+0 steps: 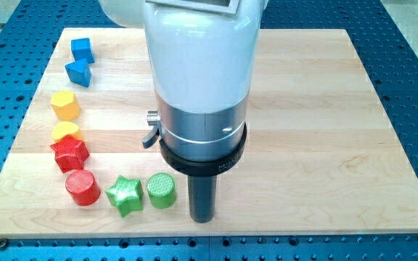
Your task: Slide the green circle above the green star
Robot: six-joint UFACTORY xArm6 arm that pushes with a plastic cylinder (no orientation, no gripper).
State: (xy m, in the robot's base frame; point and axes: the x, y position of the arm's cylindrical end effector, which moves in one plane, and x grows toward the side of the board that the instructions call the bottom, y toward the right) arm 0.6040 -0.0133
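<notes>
The green circle (161, 191) is a short green cylinder near the view's bottom, left of centre. The green star (125, 194) lies just to its left, almost touching it. My tip (202, 217) is the lower end of the dark rod, on the board just right of the green circle and slightly lower, with a small gap between them. The arm's white and grey body (200, 87) hides the board's middle above the rod.
A column of blocks runs down the view's left: blue cube (83, 48), blue triangle (78, 72), yellow hexagon (64, 105), yellow heart (67, 131), red star (70, 153), red cylinder (82, 188). The wooden board's bottom edge (209, 233) is close below the tip.
</notes>
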